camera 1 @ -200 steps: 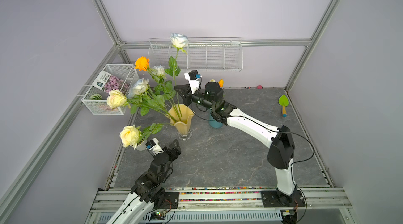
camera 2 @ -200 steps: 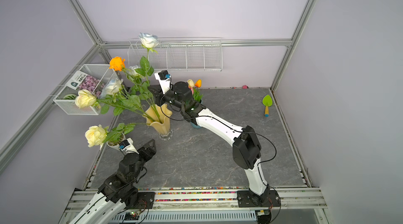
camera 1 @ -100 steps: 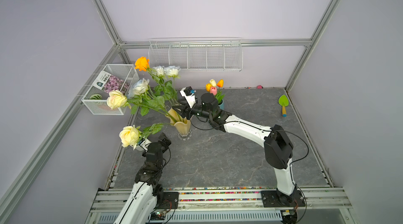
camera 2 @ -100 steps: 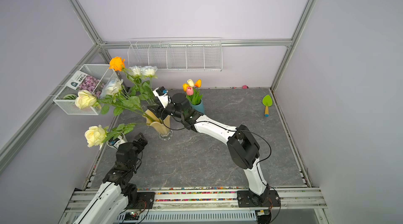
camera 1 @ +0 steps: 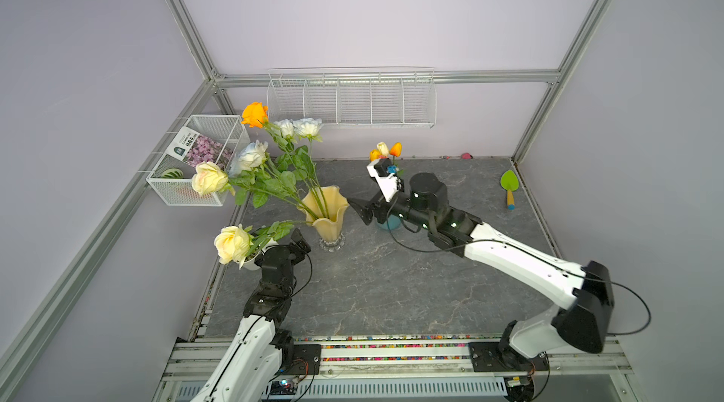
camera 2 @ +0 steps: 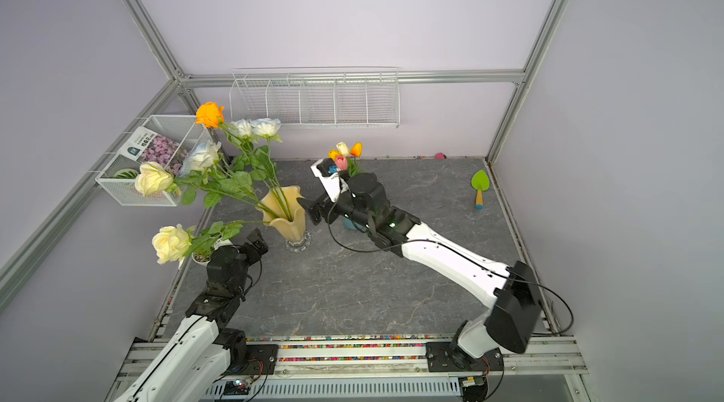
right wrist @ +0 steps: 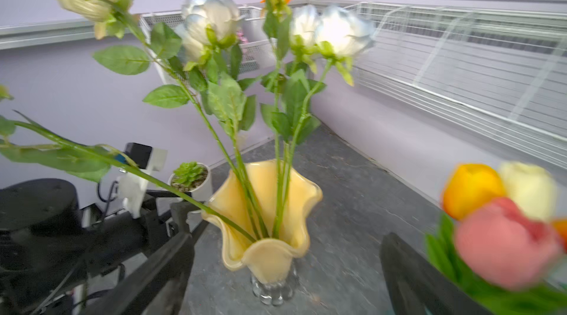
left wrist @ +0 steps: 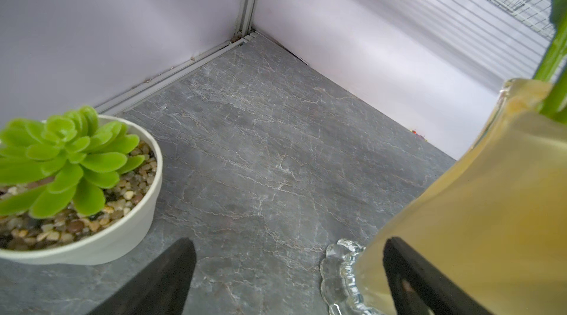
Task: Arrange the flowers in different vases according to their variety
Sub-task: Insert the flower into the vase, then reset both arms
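Amber vase [camera 1: 328, 220] [camera 2: 285, 220]: stands on the grey table [camera 1: 391, 294], left of centre, with six roses in it.
White-blue rose [camera 1: 308, 127]: a second ago it is held high above the vase. Now its stem is down in the vase and its head sits beside another white-blue head, just below the orange rose [camera 1: 254, 114].
Right gripper [camera 1: 362, 211] [right wrist: 288, 238]: a second ago clenched on that rose's stem. Now it is released, jaws spread wide and empty, just beside the vase rim.
Right arm [camera 1: 509, 259]: lower than a second ago, stretched over the teal vase [camera 1: 388, 224] and hiding most of it.
Tulips [camera 1: 386, 149] [right wrist: 503, 230]: in the teal vase, with orange, cream and pink heads showing behind the arm. A second ago the arm hides most of them.
Left gripper [camera 1: 299, 241] [left wrist: 288, 243]: jaws spread, nothing between them. It has moved up between the succulent pot [left wrist: 132, 230] and the vase foot. Whether a finger touches the vase cannot be told.
Cream roses [camera 1: 209, 178]: lean out left past the table edge, unmoved.
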Motion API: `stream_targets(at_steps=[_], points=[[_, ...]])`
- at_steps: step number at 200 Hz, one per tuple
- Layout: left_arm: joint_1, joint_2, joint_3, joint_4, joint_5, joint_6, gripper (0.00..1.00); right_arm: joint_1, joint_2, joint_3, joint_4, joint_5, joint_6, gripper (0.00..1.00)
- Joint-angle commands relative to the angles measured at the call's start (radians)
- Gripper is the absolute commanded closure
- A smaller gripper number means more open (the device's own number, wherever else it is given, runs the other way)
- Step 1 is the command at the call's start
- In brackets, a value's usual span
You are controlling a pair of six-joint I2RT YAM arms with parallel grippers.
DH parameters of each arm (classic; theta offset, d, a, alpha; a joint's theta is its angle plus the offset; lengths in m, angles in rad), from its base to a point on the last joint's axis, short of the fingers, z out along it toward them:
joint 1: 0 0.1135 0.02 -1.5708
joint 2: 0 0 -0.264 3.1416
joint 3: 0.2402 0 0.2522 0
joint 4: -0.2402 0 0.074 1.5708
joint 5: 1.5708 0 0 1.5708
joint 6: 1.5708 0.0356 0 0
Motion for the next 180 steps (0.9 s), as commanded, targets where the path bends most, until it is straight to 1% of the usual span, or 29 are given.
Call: stream_targets(at_steps=[1, 19, 33, 53, 65, 77, 92, 114, 125, 139, 149, 157, 180], points=[[0.015, 0.028, 0.056, 0.024, -0.052, 0.096, 0.00, -0.041, -0.137, -0.170, -0.075, 0.214, 0.012, 0.01], [0.020, 0.041, 0.055, 0.056, -0.091, 0.142, 0.00, -0.131, -0.282, -0.339, -0.053, 0.261, 0.062, 0.01], [0.029, 0.041, 0.049, 0.068, -0.112, 0.164, 0.00, -0.206, -0.391, -0.466, -0.029, 0.346, 0.082, 0.01], [0.049, 0.033, 0.017, 0.141, -0.077, 0.216, 0.00, -0.291, -0.523, -0.631, 0.033, 0.480, 0.076, 0.01], [0.056, 0.038, -0.027, 0.230, -0.061, 0.258, 0.00, -0.343, -0.574, -0.720, 0.093, 0.484, 0.044, 0.01], [0.071, 0.043, -0.080, 0.339, -0.027, 0.306, 0.00, -0.385, -0.595, -0.780, 0.135, 0.522, 0.031, 0.01], [0.091, 0.101, -0.121, 0.452, 0.012, 0.344, 0.00, -0.432, -0.584, -0.824, 0.161, 0.556, 0.017, 0.01], [0.116, 0.182, -0.110, 0.503, 0.033, 0.361, 0.00, -0.483, -0.538, -0.897, 0.273, 0.589, -0.013, 0.01], [0.123, 0.245, -0.091, 0.525, 0.028, 0.362, 0.00, -0.516, -0.504, -0.927, 0.327, 0.585, -0.017, 0.01], [0.126, 0.344, -0.089, 0.628, 0.024, 0.376, 0.00, -0.563, -0.448, -0.953, 0.383, 0.575, -0.004, 0.01], [0.127, 0.401, -0.052, 0.621, 0.049, 0.382, 0.00, -0.597, -0.404, -0.971, 0.435, 0.568, 0.014, 0.01], [0.128, 0.448, -0.035, 0.654, 0.053, 0.398, 0.00, -0.621, -0.369, -0.988, 0.482, 0.562, 0.020, 0.01], [0.128, 0.537, -0.003, 0.729, 0.052, 0.431, 0.00, -0.661, -0.274, -1.014, 0.617, 0.544, 0.022, 0.01]])
